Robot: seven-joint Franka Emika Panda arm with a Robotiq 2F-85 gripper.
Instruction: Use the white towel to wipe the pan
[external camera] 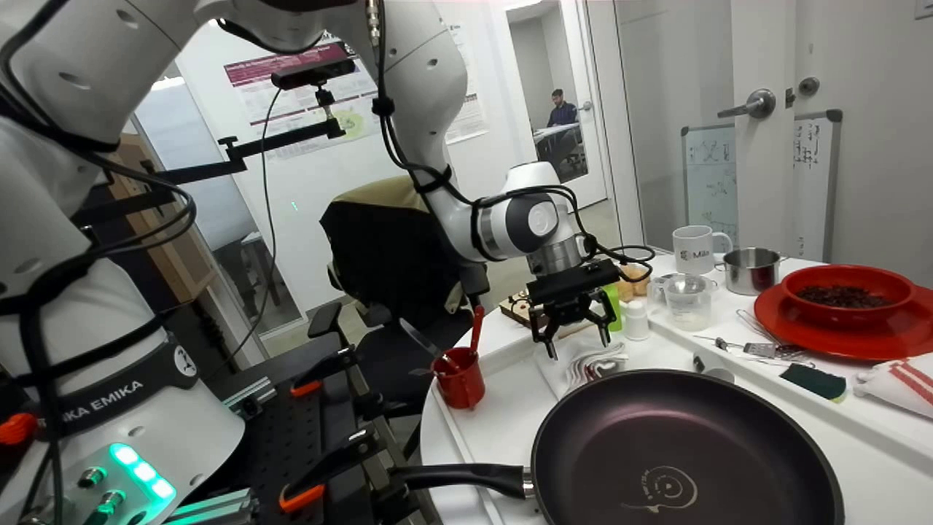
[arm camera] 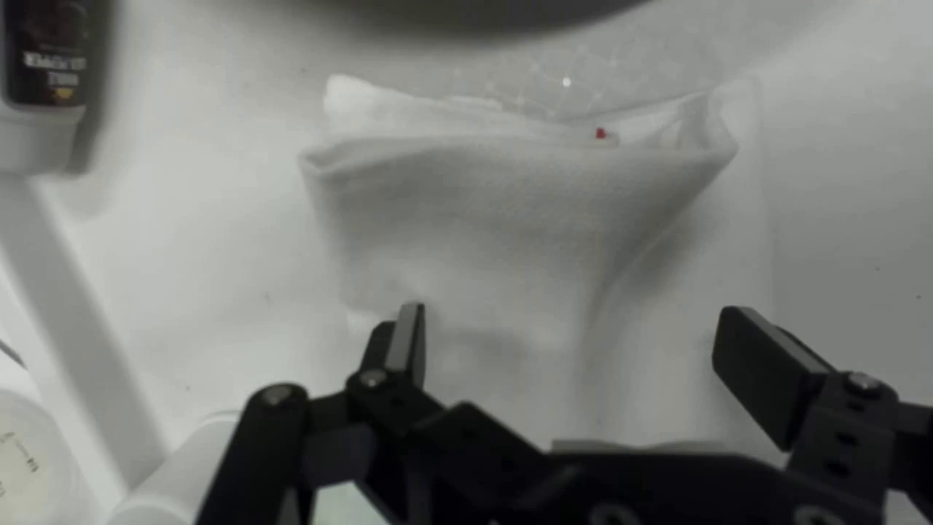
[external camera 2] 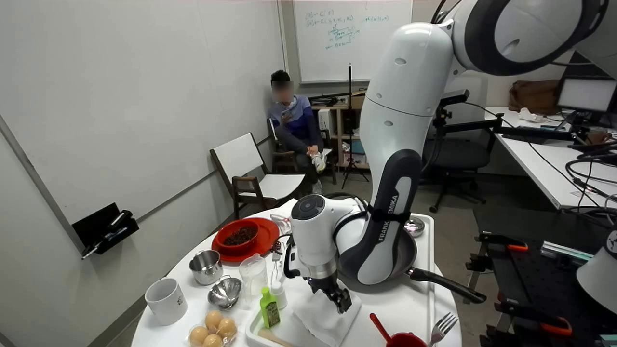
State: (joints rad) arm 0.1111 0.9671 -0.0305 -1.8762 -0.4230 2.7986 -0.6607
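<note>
Nearest the camera in an exterior view lies the pan (external camera: pixel 689 437), dark and round, cut off by the lower edge of the frame, its black handle reaching left past the edge of the white bench (external camera: pixel 729 310).

From the left, the robot's white base (external camera: pixel 193 437) shows a row of glowing lights; a black chair (external camera: pixel 397 255) comes next, beyond the bench. Near the bench's left edge stands a red cup (external camera: pixel 463 390) with a red-handled utensil in it.

To the right of the cup the gripper (external camera: pixel 579 349) points down, its fingers spread wide. Beneath, the white towel (arm camera: pixel 474 204) lies folded and loose on the white tray (external camera: pixel 503 426), near the pan; in the wrist view one raised fold faces the pan. Whether the fingertips touch the towel I cannot tell.

Just right of the gripper, partly hidden by it, stands a green bottle (external camera: pixel 614 310), with a white shaker (external camera: pixel 637 324) beside it. Further right come a clear measuring cup (external camera: pixel 689 299), a white mug (external camera: pixel 692 251) behind that, and a steel pot (external camera: pixel 751 273). A dark green sponge (external camera: pixel 810 379) lies in front of a red plate (external camera: pixel 783 332), which carries a red bowl (external camera: pixel 845 313). At the right edge lies a red-striped cloth (external camera: pixel 896 383).
</note>
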